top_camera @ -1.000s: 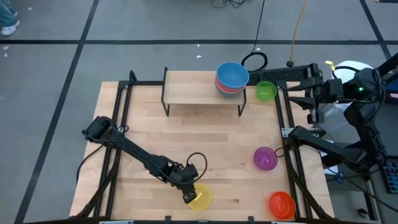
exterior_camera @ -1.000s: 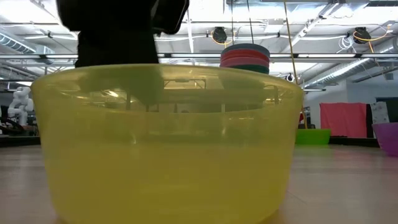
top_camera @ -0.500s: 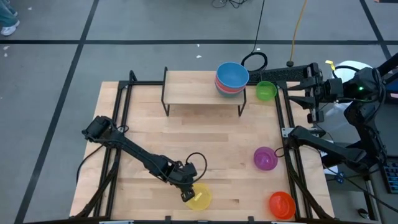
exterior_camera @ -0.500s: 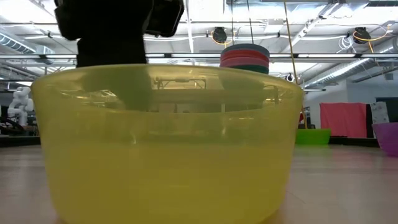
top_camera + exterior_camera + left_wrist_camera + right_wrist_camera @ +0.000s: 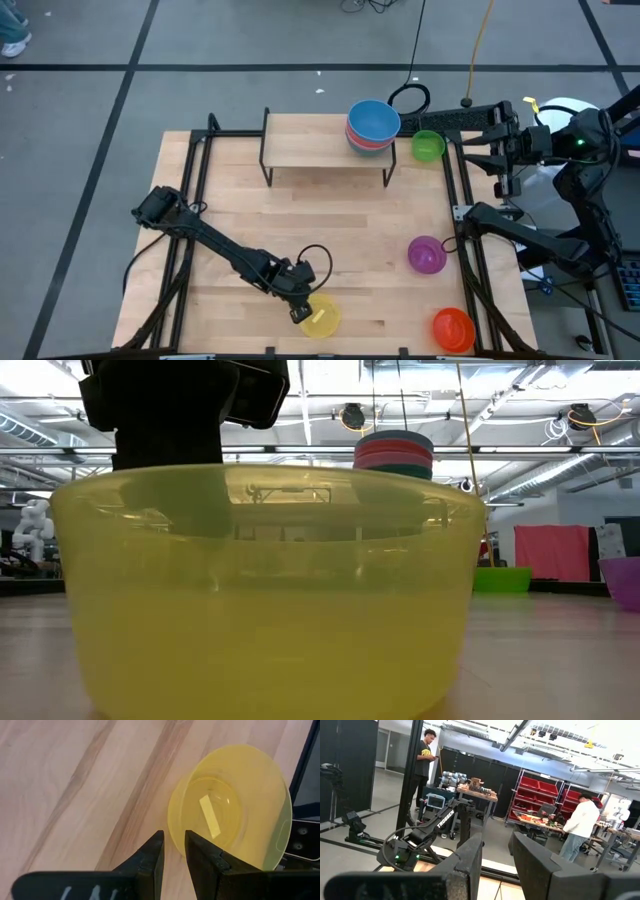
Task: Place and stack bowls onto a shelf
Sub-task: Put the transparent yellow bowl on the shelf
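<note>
A: Bowls: where do they sit?
B: The yellow bowl (image 5: 322,319) is at the table's near edge, the left gripper (image 5: 173,851) at its left rim, fingers slightly parted with the rim not between them.
A: Others?
B: The blue bowl (image 5: 373,121) tops a stack on the shelf (image 5: 310,149)'s right end. The right gripper (image 5: 495,865), fingers apart and empty, waits off the table's far right.

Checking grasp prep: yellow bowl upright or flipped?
Upright. The yellow bowl shows its open inside to the left wrist view, and in the low view its rim is up.
</note>
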Robot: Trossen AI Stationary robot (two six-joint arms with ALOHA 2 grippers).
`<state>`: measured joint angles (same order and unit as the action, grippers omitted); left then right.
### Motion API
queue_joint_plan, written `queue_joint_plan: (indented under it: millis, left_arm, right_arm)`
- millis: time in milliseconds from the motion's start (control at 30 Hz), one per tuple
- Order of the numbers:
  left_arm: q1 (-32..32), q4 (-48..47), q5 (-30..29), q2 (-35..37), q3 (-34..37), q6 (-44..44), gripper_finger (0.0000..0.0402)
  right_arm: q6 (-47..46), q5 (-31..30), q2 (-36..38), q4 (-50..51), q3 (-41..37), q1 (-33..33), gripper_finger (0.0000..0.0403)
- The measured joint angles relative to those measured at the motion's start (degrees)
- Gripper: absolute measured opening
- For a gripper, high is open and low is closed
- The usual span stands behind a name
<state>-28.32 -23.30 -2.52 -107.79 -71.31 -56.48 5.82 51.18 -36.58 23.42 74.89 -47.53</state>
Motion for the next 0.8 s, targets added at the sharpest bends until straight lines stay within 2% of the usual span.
queue_joint_plan:
  millis: [367, 800]
  left_arm:
    - [-0.2, 2.13, 1.59, -0.01, -0.02, -1.12, 0.0081]
    - [-0.69, 4.94, 2.93, -3.63, -0.07, -3.18, 0.0081]
  right_arm:
    - [0.0, 0.0, 0.0, 0.0, 0.0, 0.0, 0.01]
    - [0.0, 0.0, 0.0, -0.02, 0.0, 0.0, 0.01]
